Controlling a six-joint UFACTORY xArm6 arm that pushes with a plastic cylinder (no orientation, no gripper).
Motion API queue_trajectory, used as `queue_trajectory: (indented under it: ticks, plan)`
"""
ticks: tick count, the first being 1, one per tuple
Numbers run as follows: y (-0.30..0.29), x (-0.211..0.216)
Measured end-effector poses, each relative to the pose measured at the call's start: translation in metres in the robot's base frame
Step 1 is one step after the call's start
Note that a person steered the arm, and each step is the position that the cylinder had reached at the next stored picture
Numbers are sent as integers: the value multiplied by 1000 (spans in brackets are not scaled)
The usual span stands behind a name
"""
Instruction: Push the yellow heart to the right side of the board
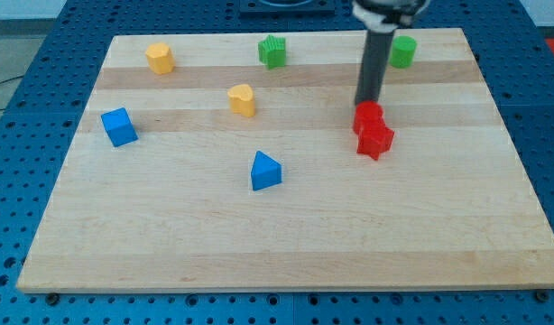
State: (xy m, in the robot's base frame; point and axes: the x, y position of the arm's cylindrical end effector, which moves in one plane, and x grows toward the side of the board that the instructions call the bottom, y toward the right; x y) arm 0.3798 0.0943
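Just above the red blocks (373, 130), the bare, jawless tool (366, 102) should approach the yellow heart (243, 99) from its left.

Straight dark grey rod, round in section, smooth, matte, no visible markings or screws. My tip (366, 102) plain, blunt, same dark tone as shaft above it. Above tip, rod widens into black collar with pale ring, cut off by view's top.
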Motion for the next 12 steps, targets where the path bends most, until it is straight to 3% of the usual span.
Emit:
queue_trajectory:
  ticks: [1,2,3,4,5,7,8,10,11,12]
  plan:
    - [-26,35]
    - [-15,100]
    - [-5,96]
    - [-17,47]
    - [39,49]
    - [7,110]
    - [-34,45]
    - [-192,23]
    - [-223,-9]
    - [-197,-38]
